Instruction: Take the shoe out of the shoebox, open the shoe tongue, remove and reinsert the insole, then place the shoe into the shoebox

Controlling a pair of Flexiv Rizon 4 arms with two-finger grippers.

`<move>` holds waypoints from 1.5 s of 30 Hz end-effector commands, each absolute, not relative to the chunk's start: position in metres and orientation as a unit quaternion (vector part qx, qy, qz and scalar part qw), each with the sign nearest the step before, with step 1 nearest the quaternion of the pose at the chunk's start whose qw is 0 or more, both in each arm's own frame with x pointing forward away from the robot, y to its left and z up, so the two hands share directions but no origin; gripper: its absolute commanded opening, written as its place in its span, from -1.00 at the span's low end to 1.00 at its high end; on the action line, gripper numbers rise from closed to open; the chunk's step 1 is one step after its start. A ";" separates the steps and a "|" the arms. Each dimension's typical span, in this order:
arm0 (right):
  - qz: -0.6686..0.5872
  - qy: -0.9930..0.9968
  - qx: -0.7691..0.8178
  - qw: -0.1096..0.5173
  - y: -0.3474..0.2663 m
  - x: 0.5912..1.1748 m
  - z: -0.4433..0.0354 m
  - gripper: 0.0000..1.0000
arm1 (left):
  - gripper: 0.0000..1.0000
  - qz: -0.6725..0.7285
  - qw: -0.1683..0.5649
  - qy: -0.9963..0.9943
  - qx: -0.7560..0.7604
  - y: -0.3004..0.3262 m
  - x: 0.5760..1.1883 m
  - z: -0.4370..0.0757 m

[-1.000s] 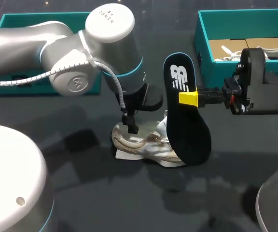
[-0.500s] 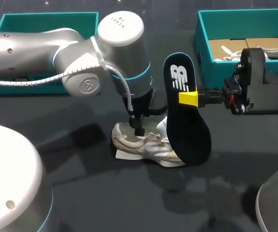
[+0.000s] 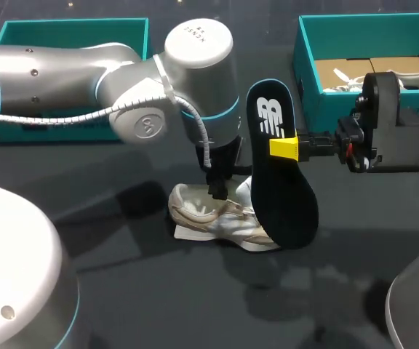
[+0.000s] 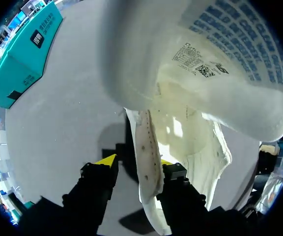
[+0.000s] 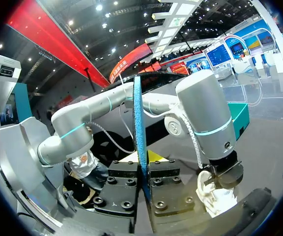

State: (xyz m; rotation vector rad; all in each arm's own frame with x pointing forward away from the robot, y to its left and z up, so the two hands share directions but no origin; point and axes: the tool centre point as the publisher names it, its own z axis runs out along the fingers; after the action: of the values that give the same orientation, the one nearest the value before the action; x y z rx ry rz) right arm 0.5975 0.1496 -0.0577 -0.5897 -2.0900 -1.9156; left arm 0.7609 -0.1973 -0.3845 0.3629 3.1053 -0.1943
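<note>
The insole (image 3: 282, 189) is out of the shoe (image 3: 217, 218), so the step in hand looks like reinsertion. The right gripper (image 5: 142, 173) is clamped on the insole, 1 finger on each face. It holds the insole upright over the middle of the table (image 3: 122, 283), just right of the shoe, whose sole is on the table. The shoebox (image 3: 305, 51) sits far right.

The left gripper (image 4: 136, 164) is down at the shoe. A strip (image 4: 148, 147) of its upper, tongue or collar I cannot tell, stands between the 2 fingers. It lies against 1 finger and there is a gap at the other, so the jaws are not closed on it.

Next, the left probably needs to pinch that strip and hold the mouth wide. The right would then tip the insole toe-first into the opening.
</note>
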 end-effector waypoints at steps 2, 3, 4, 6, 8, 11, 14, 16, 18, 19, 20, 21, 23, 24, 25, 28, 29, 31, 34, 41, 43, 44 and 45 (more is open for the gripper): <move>-0.657 -0.716 -0.203 0.121 0.150 0.595 -0.059 -1.00 | -1.00 -0.060 0.001 0.991 0.123 -0.198 0.763 -0.387; -0.657 -0.716 -0.203 0.121 0.150 0.595 -0.059 -1.00 | -1.00 -0.060 0.000 0.990 0.124 -0.197 0.763 -0.387; -0.657 -0.716 -0.203 0.121 0.150 0.595 -0.059 -1.00 | -1.00 -0.060 -0.001 0.990 0.126 -0.196 0.763 -0.387; -0.657 -0.716 -0.203 0.121 0.150 0.595 -0.059 -1.00 | -1.00 -0.060 -0.002 0.990 0.128 -0.195 0.763 -0.387; -0.657 -0.716 -0.203 0.121 0.150 0.595 -0.059 -1.00 | -1.00 -0.061 -0.005 0.989 0.132 -0.195 0.763 -0.387; -0.657 -0.716 -0.203 0.121 0.150 0.595 -0.059 -1.00 | -1.00 -0.064 -0.007 0.988 0.142 -0.193 0.761 -0.384; -0.657 -0.716 -0.203 0.121 0.150 0.595 -0.059 -1.00 | -1.00 -0.071 -0.007 0.985 0.159 -0.192 0.759 -0.377; -0.657 -0.716 -0.203 0.121 0.150 0.595 -0.059 -1.00 | -1.00 -0.077 -0.009 0.982 0.173 -0.192 0.757 -0.371; -0.657 -0.716 -0.203 0.121 0.150 0.595 -0.059 -1.00 | -1.00 -0.081 -0.010 0.978 0.190 -0.192 0.756 -0.364; -0.657 -0.716 -0.203 0.121 0.150 0.595 -0.059 -1.00 | -1.00 -0.084 -0.010 0.977 0.196 -0.193 0.755 -0.360; -0.657 -0.716 -0.203 0.121 0.150 0.595 -0.059 -1.00 | -1.00 -0.088 -0.010 0.976 0.201 -0.193 0.755 -0.357; -0.657 -0.716 -0.203 0.121 0.150 0.595 -0.059 -1.00 | -1.00 -0.093 -0.008 0.974 0.207 -0.193 0.756 -0.353; -0.657 -0.716 -0.203 0.121 0.150 0.595 -0.059 -1.00 | -1.00 -0.108 -0.014 0.968 0.225 -0.194 0.757 -0.344; -0.657 -0.716 -0.203 0.121 0.150 0.595 -0.059 -1.00 | -1.00 -0.114 -0.014 0.965 0.237 -0.194 0.757 -0.339; -0.657 -0.716 -0.203 0.121 0.150 0.595 -0.059 -1.00 | -1.00 -0.120 -0.017 0.961 0.247 -0.193 0.757 -0.334; -0.657 -0.716 -0.203 0.121 0.150 0.595 -0.059 -1.00 | -1.00 -0.128 -0.015 0.959 0.251 -0.193 0.758 -0.329; -0.657 -0.716 -0.203 0.121 0.150 0.595 -0.059 -1.00 | -1.00 -0.128 -0.015 0.959 0.251 -0.193 0.758 -0.329; -0.657 -0.716 -0.203 0.121 0.150 0.595 -0.059 -1.00 | -1.00 -0.128 -0.015 0.959 0.251 -0.193 0.758 -0.329; -0.657 -0.716 -0.203 0.121 0.150 0.595 -0.059 -1.00 | -1.00 -0.128 -0.015 0.959 0.251 -0.193 0.758 -0.329; -0.657 -0.716 -0.203 0.121 0.150 0.595 -0.059 -1.00 | -1.00 -0.139 -0.017 0.939 0.313 -0.189 0.763 -0.322; -0.657 -0.716 -0.203 0.121 0.150 0.595 -0.059 -1.00 | -1.00 -0.145 -0.019 0.918 0.369 -0.188 0.766 -0.318; -0.657 -0.716 -0.203 0.121 0.150 0.595 -0.059 -1.00 | -1.00 -0.140 -0.011 0.914 0.381 -0.187 0.766 -0.317; -0.657 -0.716 -0.203 0.121 0.150 0.595 -0.059 -1.00 | -1.00 -0.130 -0.006 0.909 0.396 -0.187 0.767 -0.317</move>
State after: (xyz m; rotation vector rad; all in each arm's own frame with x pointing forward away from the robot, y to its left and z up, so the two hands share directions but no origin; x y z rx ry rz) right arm 0.5975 0.1496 -0.0577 -0.5897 -2.0900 -1.9156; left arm 0.7622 -0.1929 -0.3227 1.0708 2.9446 -0.4263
